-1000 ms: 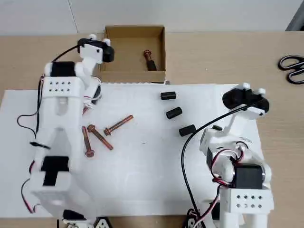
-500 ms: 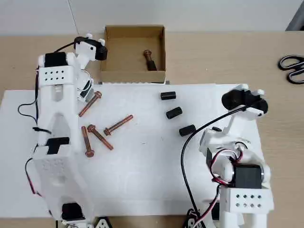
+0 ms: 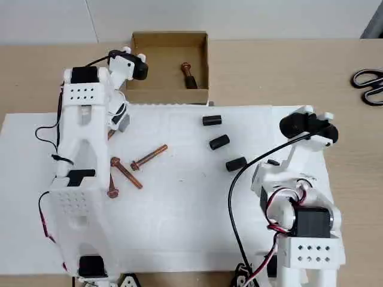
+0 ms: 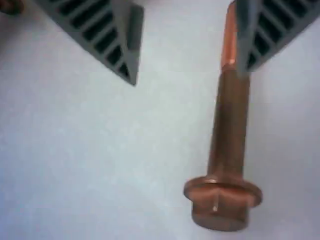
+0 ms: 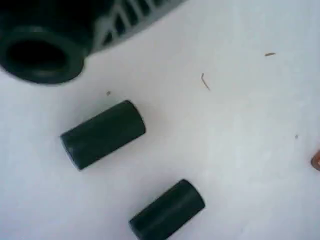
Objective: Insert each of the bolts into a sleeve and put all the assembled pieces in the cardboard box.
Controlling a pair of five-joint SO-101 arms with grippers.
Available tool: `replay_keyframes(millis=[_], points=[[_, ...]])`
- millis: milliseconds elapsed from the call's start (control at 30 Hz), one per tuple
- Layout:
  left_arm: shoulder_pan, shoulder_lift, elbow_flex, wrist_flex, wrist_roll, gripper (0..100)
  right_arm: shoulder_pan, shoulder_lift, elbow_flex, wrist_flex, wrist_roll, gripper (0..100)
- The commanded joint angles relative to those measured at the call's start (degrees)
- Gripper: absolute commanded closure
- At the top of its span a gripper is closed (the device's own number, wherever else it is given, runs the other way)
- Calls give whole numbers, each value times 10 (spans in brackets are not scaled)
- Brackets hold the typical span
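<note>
Left gripper [image 4: 185,75] swung back rightward, jaws apart over bolt [image 4: 229,150]

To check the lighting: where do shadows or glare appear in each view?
High view: even light, no glare on the white sheet. Left wrist view: a bright sheen along the bolt. Right wrist view: faint, soft shadows under the sleeves.

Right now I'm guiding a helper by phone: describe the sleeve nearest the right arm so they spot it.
On the right half of the white sheet, three black sleeves lie in a slanting row. Yours is the sleeve at the end toward the right arm, the only one beside that arm's black cable.
</note>
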Motion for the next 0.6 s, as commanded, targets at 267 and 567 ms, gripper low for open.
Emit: replay_keyframes(millis=[267,567], points=[[3,9,-22,-34,1,870,2,-9,-3,-11,-4,996],[2,49,-23,-58,1,873,2,-9,-3,-11,-4,995]])
